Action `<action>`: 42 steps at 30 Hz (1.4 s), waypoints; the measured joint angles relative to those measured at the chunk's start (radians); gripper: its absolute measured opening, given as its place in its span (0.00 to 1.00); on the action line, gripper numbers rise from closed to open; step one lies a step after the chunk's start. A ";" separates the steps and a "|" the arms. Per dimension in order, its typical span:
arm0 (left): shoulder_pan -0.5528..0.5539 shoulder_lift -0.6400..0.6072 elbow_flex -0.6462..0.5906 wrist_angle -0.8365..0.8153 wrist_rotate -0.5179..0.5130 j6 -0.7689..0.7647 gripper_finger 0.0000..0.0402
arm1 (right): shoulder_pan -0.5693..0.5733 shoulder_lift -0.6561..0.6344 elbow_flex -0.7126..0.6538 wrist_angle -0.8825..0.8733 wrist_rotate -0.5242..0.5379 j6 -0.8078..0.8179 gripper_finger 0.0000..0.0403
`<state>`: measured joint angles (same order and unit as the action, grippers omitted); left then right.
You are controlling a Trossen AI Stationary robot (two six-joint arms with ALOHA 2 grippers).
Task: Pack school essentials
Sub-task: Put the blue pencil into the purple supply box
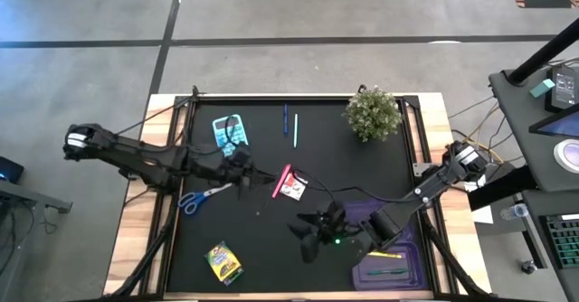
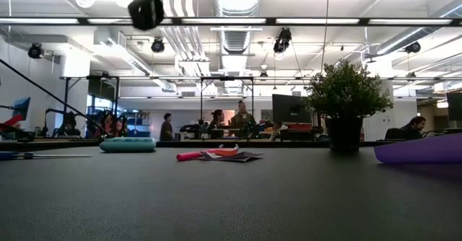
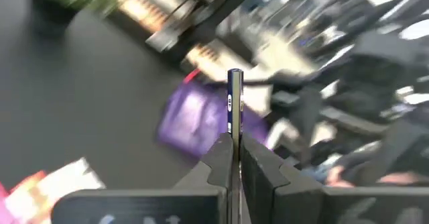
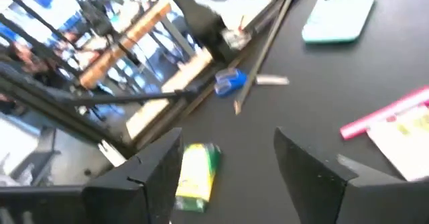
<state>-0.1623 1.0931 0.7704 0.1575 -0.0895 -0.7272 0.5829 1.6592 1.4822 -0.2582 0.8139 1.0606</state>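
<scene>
Blue pen (image 3: 234, 103) pinched upright in left gripper (image 3: 232, 158); thin grip, could pivot or slip before purple case (image 3: 201, 120). Right gripper (image 4: 228, 167) wide open.

Five pens (image 1: 295, 130), one scissors (image 1: 201, 196), one crayon box (image 1: 223, 262), one plant (image 1: 373, 113).
</scene>
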 joint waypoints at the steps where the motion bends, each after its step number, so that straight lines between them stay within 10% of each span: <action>1: -0.008 0.000 0.000 0.036 -0.001 0.000 0.00 | -0.009 0.000 0.000 0.018 0.002 -0.014 0.58; 23: -0.047 0.061 0.050 0.218 -0.043 0.002 0.00 | -0.178 0.000 0.046 0.115 -0.011 -0.118 0.57; 42: -0.040 0.066 0.053 0.228 -0.043 0.011 0.00 | -0.184 0.000 0.046 0.047 -0.064 -0.039 0.14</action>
<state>-0.2028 1.1591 0.8230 0.3859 -0.1329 -0.7162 0.3985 1.6588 1.5280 -0.2115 0.7498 1.0221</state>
